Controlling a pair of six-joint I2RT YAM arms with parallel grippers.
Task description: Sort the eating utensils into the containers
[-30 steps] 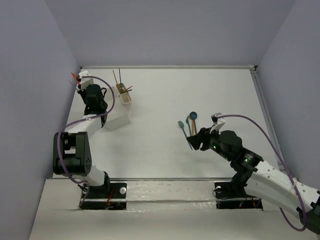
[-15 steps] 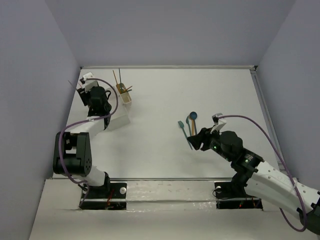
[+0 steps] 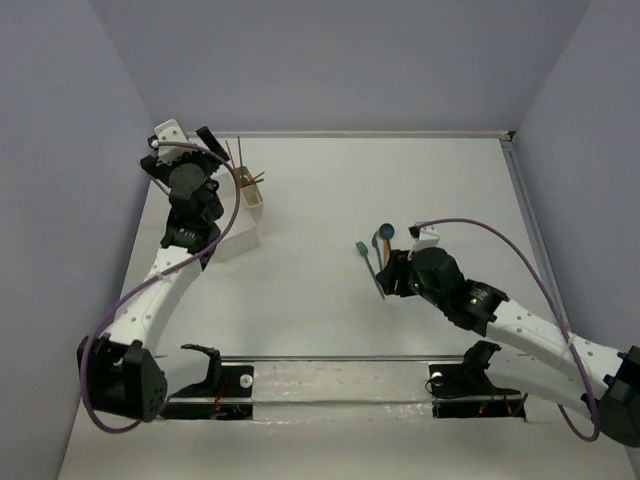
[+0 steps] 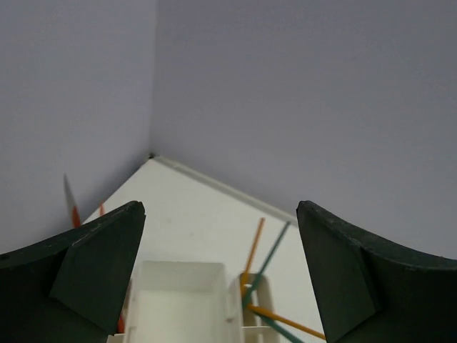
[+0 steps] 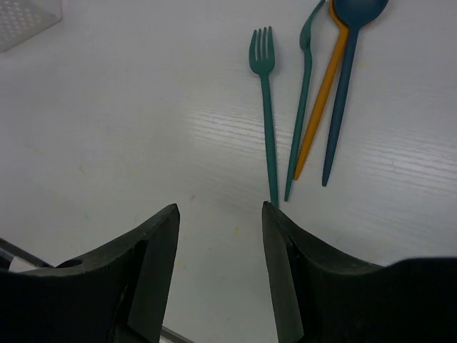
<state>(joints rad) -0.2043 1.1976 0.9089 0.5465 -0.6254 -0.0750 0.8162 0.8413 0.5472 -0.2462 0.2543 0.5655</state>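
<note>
No writing, label, brand mark, number or sign can be read in any of the three views.

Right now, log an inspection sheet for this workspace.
Surface: white table, faint marks.
Job's things: teal fork, teal spoon, orange utensil and another teal piece lie side by side; white container holds sticks.
Clutter: nothing seen.
Fingers: left fingers open above the container; right fingers open at the fork's handle end.
Cables: purple cables loop along both arms.
Surroundings: lilac walls.
</note>
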